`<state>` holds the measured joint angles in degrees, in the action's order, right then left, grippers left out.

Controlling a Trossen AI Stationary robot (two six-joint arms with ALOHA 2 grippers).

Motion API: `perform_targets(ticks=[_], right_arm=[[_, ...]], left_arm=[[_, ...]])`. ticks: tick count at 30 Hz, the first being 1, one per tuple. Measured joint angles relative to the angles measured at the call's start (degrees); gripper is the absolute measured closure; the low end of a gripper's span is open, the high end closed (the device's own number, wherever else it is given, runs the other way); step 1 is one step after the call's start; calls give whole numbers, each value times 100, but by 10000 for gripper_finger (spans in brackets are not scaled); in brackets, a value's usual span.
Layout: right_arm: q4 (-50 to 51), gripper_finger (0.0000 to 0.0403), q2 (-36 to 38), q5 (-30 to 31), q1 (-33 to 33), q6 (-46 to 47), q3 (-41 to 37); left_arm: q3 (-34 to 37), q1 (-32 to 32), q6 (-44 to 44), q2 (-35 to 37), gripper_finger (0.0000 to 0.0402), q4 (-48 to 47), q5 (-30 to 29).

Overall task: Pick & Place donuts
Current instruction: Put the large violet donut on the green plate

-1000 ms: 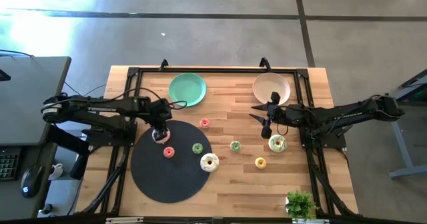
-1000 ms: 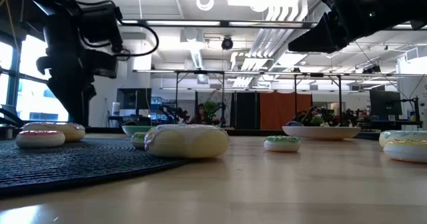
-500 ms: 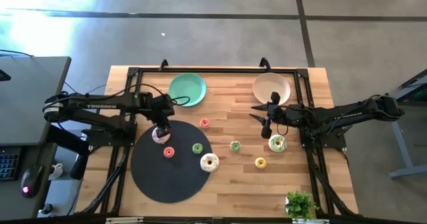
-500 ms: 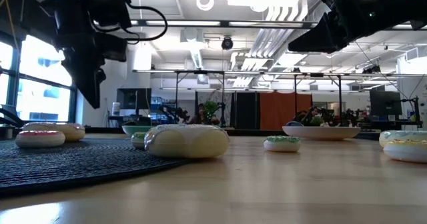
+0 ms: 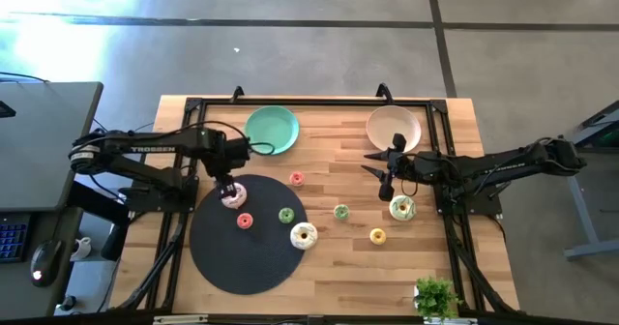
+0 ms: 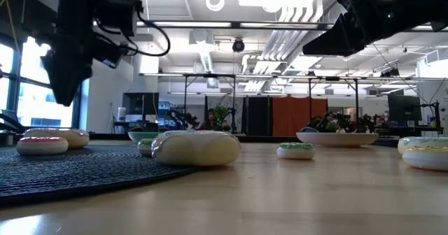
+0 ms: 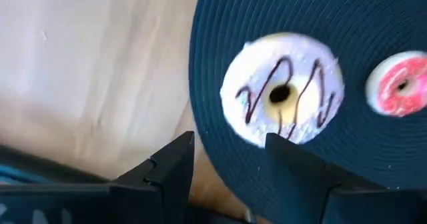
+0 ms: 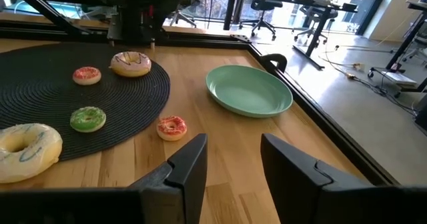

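Hovering above the mat's point(image 5: 242, 240) back-left rim, the left end effector point(image 5: 224, 184) has its fingers spread and empty, the white donut point(image 5: 232, 197) lying just under it on the mat. The right end effector point(image 5: 386, 188), fingers spread too, hangs toward the counter's point(image 5: 338, 267) right edge near the beige plate point(image 5: 394, 128).

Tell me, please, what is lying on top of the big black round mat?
Four donuts lie on the black mat: a white donut with dark drizzle, a small red donut, a small green donut and a larger white donut at its edge. Nothing visible covers them.
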<state>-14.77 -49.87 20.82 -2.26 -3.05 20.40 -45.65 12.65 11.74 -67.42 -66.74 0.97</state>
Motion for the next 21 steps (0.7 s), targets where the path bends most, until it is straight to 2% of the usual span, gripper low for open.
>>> perform_targets(ticks=[4,11,21], right_arm=[[7,265,0,0,0,2,0],[41,265,0,0,0,24,0],[42,265,0,1,0,235,0]], left_arm=[[262,-254,51,0,218,525,63],[427,-570,208,2,218,872,55],[680,-556,506,-107,219,1170,-152]])
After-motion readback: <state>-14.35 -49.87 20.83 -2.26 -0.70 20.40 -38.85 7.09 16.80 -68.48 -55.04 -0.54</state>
